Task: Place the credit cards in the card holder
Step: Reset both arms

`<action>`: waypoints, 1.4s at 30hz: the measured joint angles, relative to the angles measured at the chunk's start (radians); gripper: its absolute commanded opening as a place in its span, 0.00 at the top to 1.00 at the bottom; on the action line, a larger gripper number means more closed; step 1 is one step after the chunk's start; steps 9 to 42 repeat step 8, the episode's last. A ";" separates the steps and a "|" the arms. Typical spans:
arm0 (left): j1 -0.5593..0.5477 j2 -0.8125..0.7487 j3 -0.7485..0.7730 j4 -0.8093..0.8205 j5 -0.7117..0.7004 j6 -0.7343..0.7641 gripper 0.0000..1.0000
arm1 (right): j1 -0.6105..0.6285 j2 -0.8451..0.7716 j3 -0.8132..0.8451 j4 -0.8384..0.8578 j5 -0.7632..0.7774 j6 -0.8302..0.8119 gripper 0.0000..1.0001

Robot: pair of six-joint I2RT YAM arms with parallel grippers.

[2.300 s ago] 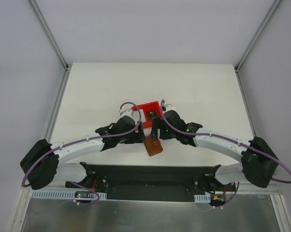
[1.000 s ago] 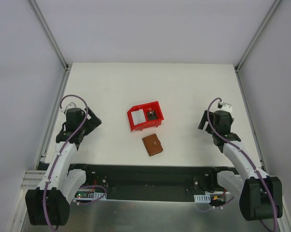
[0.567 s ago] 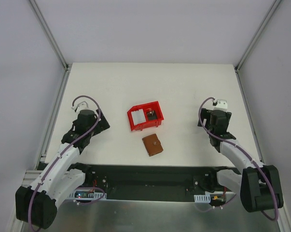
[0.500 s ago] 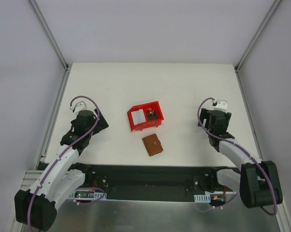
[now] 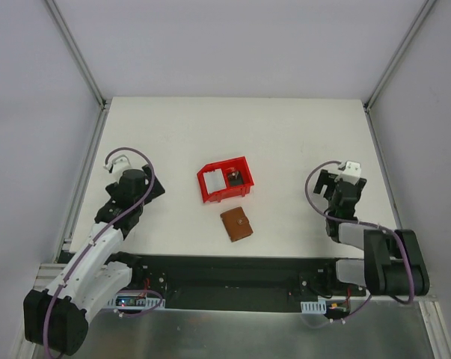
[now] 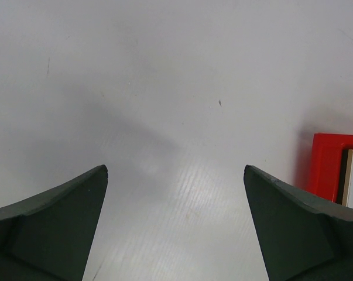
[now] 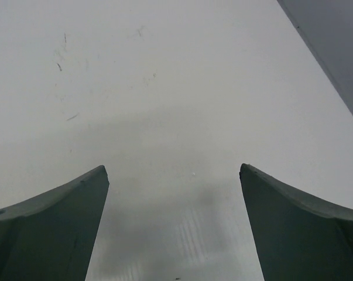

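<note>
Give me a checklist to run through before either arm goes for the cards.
1. Left gripper open and empty: ok.
2. Right gripper open and empty: ok.
3. Cards located: ok, a pale one shows in the left part of the red bin.
4. Number of cards: cannot tell.
5. Holder open to take cards: not ok, it lies closed on the table, just in front of the bin.

brown card holder, red bin, white table
</note>
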State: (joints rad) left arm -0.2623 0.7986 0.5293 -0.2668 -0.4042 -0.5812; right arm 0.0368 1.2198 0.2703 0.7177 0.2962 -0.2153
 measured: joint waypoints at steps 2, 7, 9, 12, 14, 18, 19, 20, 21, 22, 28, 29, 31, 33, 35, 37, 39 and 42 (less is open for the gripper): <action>0.000 0.002 0.000 0.000 0.000 0.000 0.01 | -0.008 0.078 -0.090 0.213 -0.023 -0.012 0.04; 0.000 0.002 -0.001 0.023 0.002 0.019 0.01 | -0.013 0.129 -0.101 0.199 -0.075 -0.038 0.04; 0.000 0.002 -0.002 0.034 0.002 0.023 0.01 | -0.013 0.129 -0.086 0.207 -0.085 -0.043 0.04; 0.000 0.002 -0.002 0.034 0.002 0.023 0.01 | -0.013 0.129 -0.086 0.207 -0.085 -0.043 0.04; 0.000 0.002 -0.002 0.034 0.002 0.023 0.01 | -0.013 0.129 -0.086 0.207 -0.085 -0.043 0.04; 0.000 0.002 -0.002 0.034 0.002 0.023 0.01 | -0.013 0.129 -0.086 0.207 -0.085 -0.043 0.04; 0.000 0.002 -0.002 0.034 0.002 0.023 0.01 | -0.013 0.129 -0.086 0.207 -0.085 -0.043 0.04; 0.000 0.002 -0.002 0.034 0.002 0.023 0.01 | -0.013 0.129 -0.086 0.207 -0.085 -0.043 0.04; 0.000 0.002 -0.002 0.034 0.002 0.023 0.01 | -0.013 0.129 -0.086 0.207 -0.085 -0.043 0.04; 0.000 0.002 -0.002 0.034 0.002 0.023 0.01 | -0.013 0.129 -0.086 0.207 -0.085 -0.043 0.04; 0.000 0.002 -0.002 0.034 0.002 0.023 0.01 | -0.013 0.129 -0.086 0.207 -0.085 -0.043 0.04; 0.000 0.002 -0.002 0.034 0.002 0.023 0.01 | -0.013 0.129 -0.086 0.207 -0.085 -0.043 0.04; 0.000 0.002 -0.002 0.034 0.002 0.023 0.01 | -0.013 0.129 -0.086 0.207 -0.085 -0.043 0.04; 0.000 0.002 -0.002 0.034 0.002 0.023 0.01 | -0.013 0.129 -0.086 0.207 -0.085 -0.043 0.04; 0.000 0.002 -0.002 0.034 0.002 0.023 0.01 | -0.013 0.129 -0.086 0.207 -0.085 -0.043 0.04; 0.000 0.002 -0.002 0.034 0.002 0.023 0.01 | -0.013 0.129 -0.086 0.207 -0.085 -0.043 0.04; 0.000 0.002 -0.002 0.034 0.002 0.023 0.01 | -0.013 0.129 -0.086 0.207 -0.085 -0.043 0.04; 0.000 0.002 -0.002 0.034 0.002 0.023 0.01 | -0.013 0.129 -0.086 0.207 -0.085 -0.043 0.04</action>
